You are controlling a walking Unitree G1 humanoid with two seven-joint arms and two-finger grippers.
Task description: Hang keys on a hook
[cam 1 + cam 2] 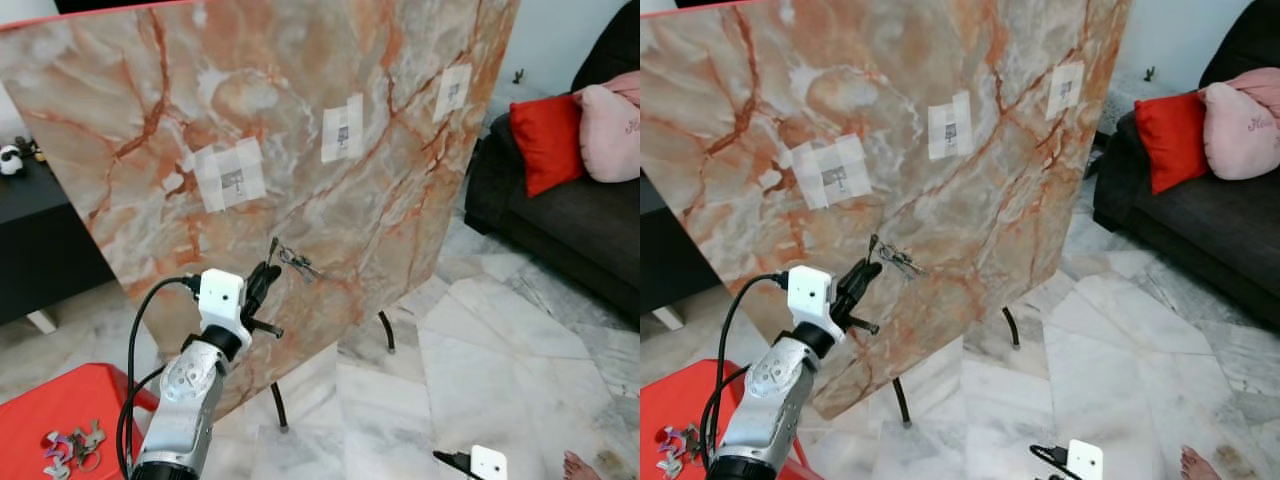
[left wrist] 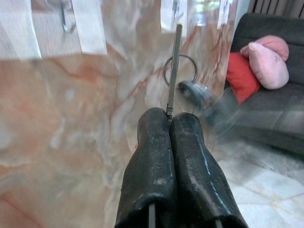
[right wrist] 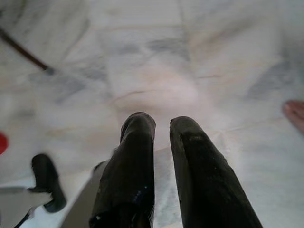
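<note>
A large marble-patterned board (image 1: 300, 80) leans on thin black legs. Three white taped patches on it each carry a small hook: left (image 1: 232, 176), middle (image 1: 343, 128), right (image 1: 452, 92). My left gripper (image 1: 268, 275) is raised in front of the board, below the left and middle patches, and shut on a bunch of keys (image 1: 297, 263). In the left wrist view a flat key blade (image 2: 174, 66) sticks up from the closed fingertips (image 2: 156, 123), with the ring (image 2: 180, 71) and blurred keys beside it. My right gripper (image 3: 161, 124) hangs low over the floor, fingers slightly apart, holding nothing.
A red surface (image 1: 60, 405) at lower left holds more keys (image 1: 70, 447). A black sofa (image 1: 570, 220) with a red cushion (image 1: 548, 140) and a pink cushion (image 1: 610, 130) stands to the right. A black cabinet (image 1: 40, 230) is left; a person's foot (image 1: 580, 466) is at bottom right.
</note>
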